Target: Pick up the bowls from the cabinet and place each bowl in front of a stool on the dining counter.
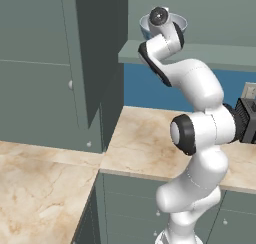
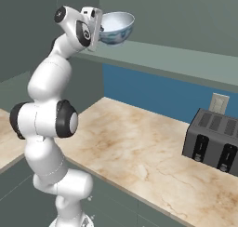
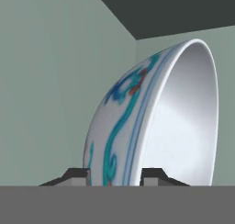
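Gripper [image 3: 114, 175] fingers clamped on rim of white-and-blue bowl [image 3: 156, 122], seemingly lifted just off cabinet shelf [image 2: 176, 58].

One bowl [image 2: 117, 27], white with a blue pattern, is seen held above one cabinet shelf [image 2: 186, 61]. One arm [image 2: 49, 116] is counted, with two fingers [image 3: 78, 176] at its end, one on each side of the bowl's rim. One toaster [image 2: 211, 140] is counted on the desk [image 2: 135, 151], with four slots on top and two levers on its front. One wall socket [image 2: 218, 103] is seen behind the toaster. Two marble tops are counted in the left base view, meeting at a corner. About five small round knobs [image 1: 70, 84] are made out on the grey-green doors in that view.
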Robot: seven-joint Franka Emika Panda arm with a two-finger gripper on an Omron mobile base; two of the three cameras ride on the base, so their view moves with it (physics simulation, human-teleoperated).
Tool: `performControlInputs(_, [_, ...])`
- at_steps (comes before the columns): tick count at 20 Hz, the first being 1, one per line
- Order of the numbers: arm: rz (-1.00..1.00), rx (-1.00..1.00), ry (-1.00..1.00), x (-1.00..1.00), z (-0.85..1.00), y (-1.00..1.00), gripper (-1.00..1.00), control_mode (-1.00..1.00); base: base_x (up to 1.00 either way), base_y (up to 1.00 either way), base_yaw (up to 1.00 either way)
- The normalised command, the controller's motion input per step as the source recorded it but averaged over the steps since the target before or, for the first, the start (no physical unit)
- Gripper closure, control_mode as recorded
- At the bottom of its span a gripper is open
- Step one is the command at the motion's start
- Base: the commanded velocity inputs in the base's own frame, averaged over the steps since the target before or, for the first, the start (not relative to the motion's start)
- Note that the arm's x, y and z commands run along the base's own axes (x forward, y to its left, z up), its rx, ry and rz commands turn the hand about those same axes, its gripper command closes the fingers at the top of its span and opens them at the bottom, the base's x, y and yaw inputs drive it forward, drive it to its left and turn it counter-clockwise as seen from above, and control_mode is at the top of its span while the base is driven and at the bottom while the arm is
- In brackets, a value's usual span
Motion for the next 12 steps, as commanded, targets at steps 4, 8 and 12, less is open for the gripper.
performControlInputs(4, [0.01, -0.01, -0.02, -0.86, -0.08, 0.0, 1.0, -1.0, 0.0, 0.0, 0.0])
performControlInputs(8, [0.0, -0.03, -0.03, -1.0, -0.11, 0.0, 1.0, -1.0, 0.0, 0.0, 0.0])
performControlInputs(12, [0.0, 0.0, -0.13, -1.0, 0.0, 0.0, 1.0, -1.0, 0.0, 0.0, 0.0])
